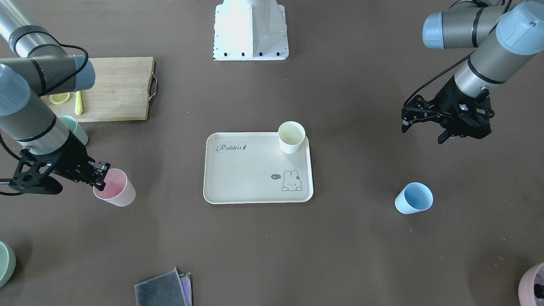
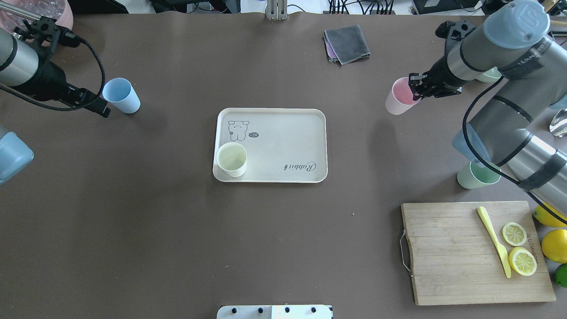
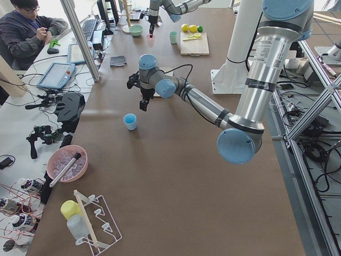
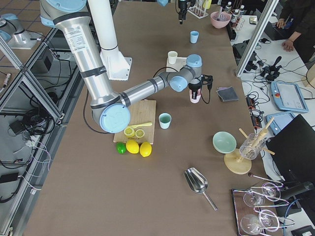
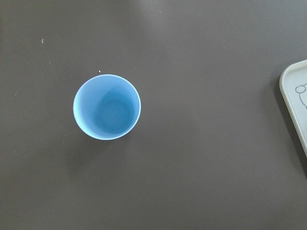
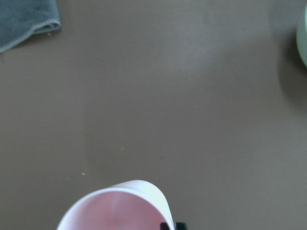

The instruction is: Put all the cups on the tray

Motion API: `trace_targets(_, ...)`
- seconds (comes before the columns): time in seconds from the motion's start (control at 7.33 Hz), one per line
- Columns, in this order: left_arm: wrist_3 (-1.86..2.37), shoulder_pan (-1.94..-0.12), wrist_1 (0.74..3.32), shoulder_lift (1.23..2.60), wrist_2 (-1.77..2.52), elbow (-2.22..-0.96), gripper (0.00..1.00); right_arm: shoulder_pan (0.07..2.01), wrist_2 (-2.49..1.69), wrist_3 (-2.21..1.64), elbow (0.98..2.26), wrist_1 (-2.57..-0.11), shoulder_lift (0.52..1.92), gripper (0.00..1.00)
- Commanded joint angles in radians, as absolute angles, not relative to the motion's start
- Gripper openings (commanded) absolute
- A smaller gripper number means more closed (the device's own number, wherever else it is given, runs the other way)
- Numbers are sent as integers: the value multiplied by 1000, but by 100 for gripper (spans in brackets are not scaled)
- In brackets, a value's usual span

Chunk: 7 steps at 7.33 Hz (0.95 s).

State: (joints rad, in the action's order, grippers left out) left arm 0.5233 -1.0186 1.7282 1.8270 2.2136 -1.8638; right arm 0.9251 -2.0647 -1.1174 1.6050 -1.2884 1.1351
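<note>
Starting nearest the robot in the overhead view, with twelve o'clock pointing away from its base, a wooden cutting board with a metal handle (image 2: 452, 261) lies at the tray's five o'clock. It carries a yellow plastic knife (image 2: 494, 241) and two lemon slices (image 2: 514, 234).

Farther out, the beige rectangular tray with raised rim and "Rabbit" script (image 2: 274, 146) sits mid-table, with broad brown tabletop (image 2: 133, 221) showing around all four of its edges. The cream-white tapered tumbler (image 2: 231, 159) stands upright inside the tray at its seven o'clock corner, close against the rim.

The mint green tapered tumbler (image 2: 476, 176) stands on the table just past the tray's three o'clock, beyond the board's far edge and partly under the right arm.

At two o'clock, well apart from the tray's right edge, the pastel pink tapered tumbler (image 2: 401, 97) has the right gripper (image 2: 414, 88) pinched onto its rim, one finger inside the mouth. Its base is off the table.

At ten o'clock, the light blue tapered tumbler (image 2: 122, 95) stands upright with bare table around it. The left gripper (image 1: 423, 132) hovers just beside and above it, jaws spread, touching nothing.

A folded grey cloth (image 2: 347, 42) lies at one o'clock near the far edge.
</note>
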Motion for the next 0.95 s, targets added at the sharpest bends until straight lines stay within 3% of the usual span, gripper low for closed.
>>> trace_targets(0.0,526,-1019,1729,1827,2214,-1865,98,782,-1946,-1379,1586,-1443,946,0)
trace_targets(0.55,529,-1017,1729,1829,2214,-1862,98,641,-1815,-1522,1474,-1459,816,0)
trace_targets(0.68,529,-1014,1729,1829,2215,-1861,98,641,-1812,-1517,1471,-1459,818,28)
trace_targets(0.82,528,-1014,1730,1830,2215,-1855,98,641,-1795,-1514,1467,-1459,812,70)
